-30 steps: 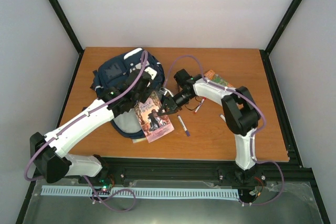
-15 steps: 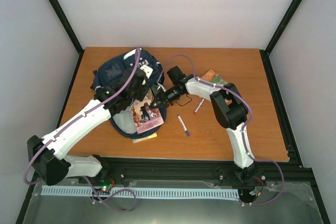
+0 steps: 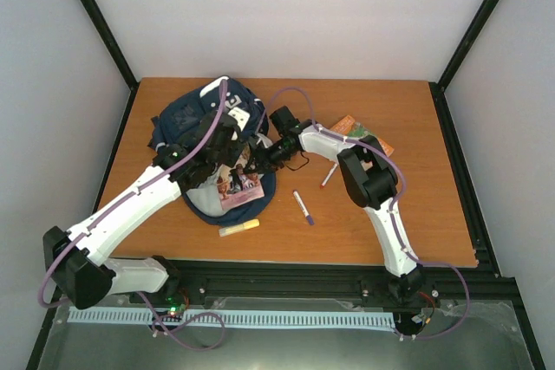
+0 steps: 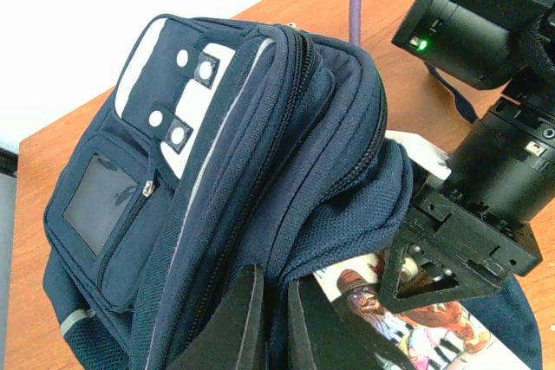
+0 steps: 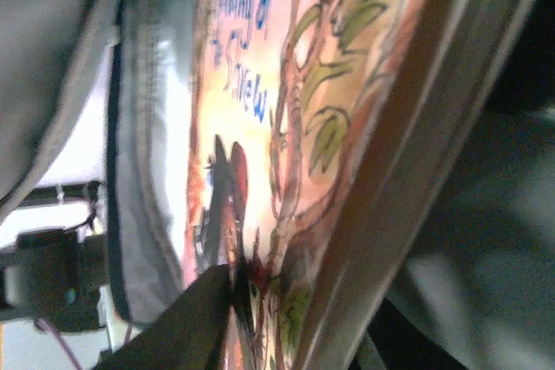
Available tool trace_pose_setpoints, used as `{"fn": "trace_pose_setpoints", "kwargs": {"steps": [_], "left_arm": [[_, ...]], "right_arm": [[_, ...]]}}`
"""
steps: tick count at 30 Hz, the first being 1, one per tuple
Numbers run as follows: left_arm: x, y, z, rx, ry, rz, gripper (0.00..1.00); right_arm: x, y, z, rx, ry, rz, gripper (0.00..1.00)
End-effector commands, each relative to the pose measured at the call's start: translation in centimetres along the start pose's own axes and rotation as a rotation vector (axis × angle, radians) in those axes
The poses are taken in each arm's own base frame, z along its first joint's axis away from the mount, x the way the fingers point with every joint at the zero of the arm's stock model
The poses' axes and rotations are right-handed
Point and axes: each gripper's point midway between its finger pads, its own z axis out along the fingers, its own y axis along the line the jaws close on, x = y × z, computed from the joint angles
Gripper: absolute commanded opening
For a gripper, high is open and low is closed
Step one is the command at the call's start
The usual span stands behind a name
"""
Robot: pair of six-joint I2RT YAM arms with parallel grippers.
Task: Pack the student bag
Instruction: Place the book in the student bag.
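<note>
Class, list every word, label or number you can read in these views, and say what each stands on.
"Taming of": blue lettering on the book cover, right wrist view.
"Shrew": same cover, the line below.
Other words on that cover: too blurred to read.
Second book: print too small to read.
Bag: no lettering shows.

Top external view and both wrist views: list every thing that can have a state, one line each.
student bag: main compartment open.
storybook: closed, partly inside the student bag.
left gripper: shut on the student bag's edge.
right gripper: at the storybook, open or shut unclear.
yellow highlighter: lying on the table, unpacked.
purple-capped marker: capped, on the table.
second book: closed, flat on the table.
</note>
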Motion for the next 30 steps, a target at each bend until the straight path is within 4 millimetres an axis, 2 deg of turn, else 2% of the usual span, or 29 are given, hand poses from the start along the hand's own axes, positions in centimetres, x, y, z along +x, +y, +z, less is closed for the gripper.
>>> {"fn": "trace_pose_setpoints", "kwargs": {"steps": [1, 7, 10, 11, 16, 19, 21, 25, 28, 30], "left_arm": [[-4.5, 1.8, -3.0, -0.021, -0.196, -0.094, 0.01], [-4.6, 2.1, -3.5, -0.028, -0.208, -0.1, 0.01], [-4.6, 2.3, -3.8, -0.028, -0.215, -0.105, 0.01], [-4.5, 2.3, -3.9, -0.029, -0.217, -0.105, 0.01], [-4.6, 2.3, -4.1, -0.019, -0.22, -0.109, 0.01], [-4.6, 2.2, -4.3, -0.009, -0.229, -0.117, 0.01], [-4.7, 2.2, -4.3, -0.003, -0.231, -0.121, 0.01], [-4.7, 2.0, -4.3, 0.007, -0.231, -0.124, 0.01], [-4.8, 2.0, -4.5, 0.014, -0.235, -0.134, 0.01], [-4.7, 1.9, -4.5, 0.021, -0.237, -0.137, 0.01]], "right_arm": [[0.1, -0.4, -1.5, 0.154, -0.034, -0.079, 0.38], [1.3, 0.4, -4.4, 0.293, -0.071, -0.195, 0.47], [2.6, 1.3, -5.8, 0.333, -0.087, -0.268, 0.47], [3.1, 2.3, -6.5, 0.341, -0.1, -0.312, 0.47], [8.5, 3.0, -6.4, 0.429, -0.018, -0.542, 0.41], [10.7, 2.9, -5.9, 0.536, 0.053, -0.751, 0.37], [10.8, 3.5, -5.2, 0.638, 0.071, -0.917, 0.36], [9.1, 5.6, -4.3, 0.811, 0.065, -1.18, 0.34], [7.5, 6.8, -3.2, 0.908, 0.052, -1.287, 0.34], [7.1, 7.1, -1.9, 0.936, 0.071, -1.345, 0.35]]}}
